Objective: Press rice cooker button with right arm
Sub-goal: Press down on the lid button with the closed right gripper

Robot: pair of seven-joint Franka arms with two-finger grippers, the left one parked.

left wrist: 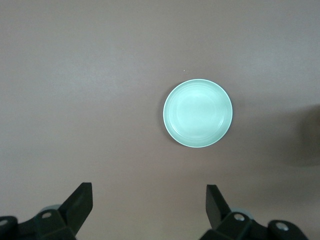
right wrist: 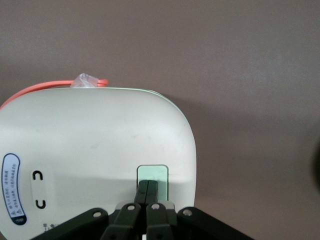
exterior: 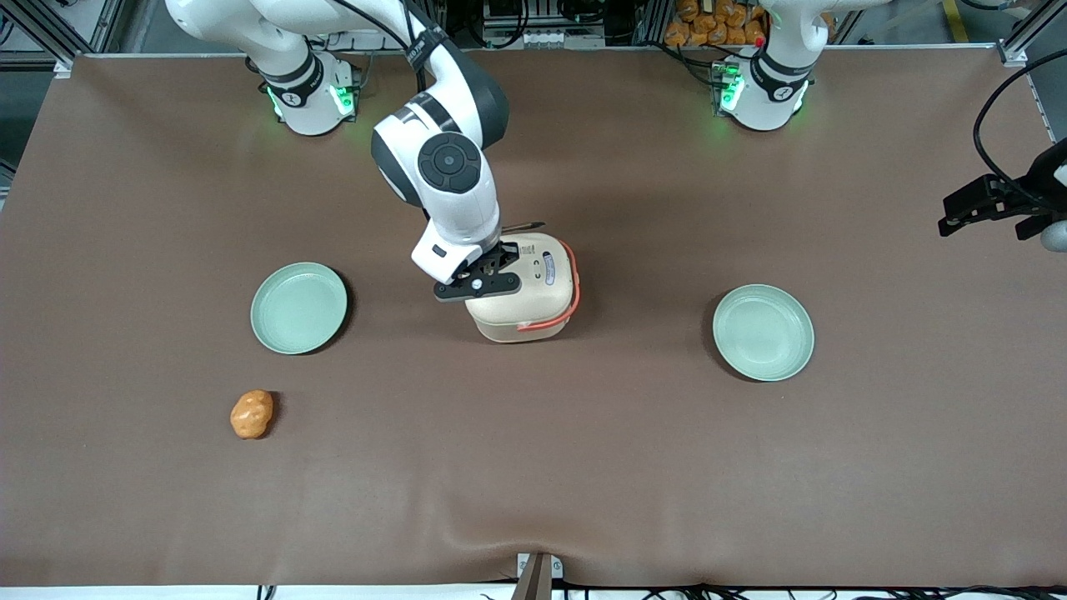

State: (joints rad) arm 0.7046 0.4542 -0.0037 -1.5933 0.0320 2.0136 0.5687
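The cream rice cooker [exterior: 525, 292] with its orange-red handle [exterior: 573, 287] stands mid-table, lid closed. In the right wrist view the cooker's lid [right wrist: 95, 145] fills the lower left of the frame, with the pale green button [right wrist: 153, 173] near its edge. My right arm's gripper [exterior: 500, 265] is over the lid. Its fingers are shut together, and the tips [right wrist: 148, 186] rest on the button's near edge. Whether they press down cannot be told.
One pale green plate [exterior: 298, 307] lies toward the working arm's end and another [exterior: 763, 332] toward the parked arm's end; the second also shows in the left wrist view [left wrist: 198, 113]. An orange lumpy object [exterior: 252, 414] lies nearer the front camera than the first plate.
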